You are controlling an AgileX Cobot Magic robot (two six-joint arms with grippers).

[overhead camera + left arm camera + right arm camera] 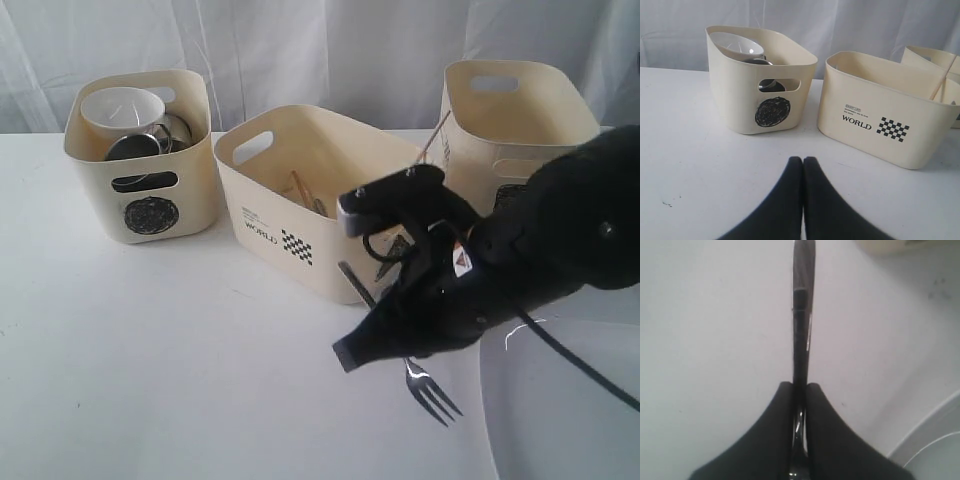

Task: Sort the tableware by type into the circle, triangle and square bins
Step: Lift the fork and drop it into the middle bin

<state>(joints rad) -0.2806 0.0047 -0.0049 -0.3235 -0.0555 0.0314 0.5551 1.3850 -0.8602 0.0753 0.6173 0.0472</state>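
Note:
My right gripper (383, 312) (800, 386) is shut on the steel fork (432, 393) (802, 315) and holds it well above the table in front of the middle tub. The fork's tines point toward the near edge. My left gripper (803, 159) is shut with nothing in it, well over the table and facing the tubs. The circle bin (100, 190) (735, 100) at the left holds the small white bowl (122, 108) and steel mugs (140, 146). The middle tub (262, 205) (860, 95) holds wooden chopsticks (300, 188); my right arm hides most of its mark. A third tub (510, 110) stands at the right.
The large white square plate (560, 420) (940, 450) lies at the near right corner, close under my right arm. A thin stick (435, 135) leans out of the middle tub. White curtains hang behind the table.

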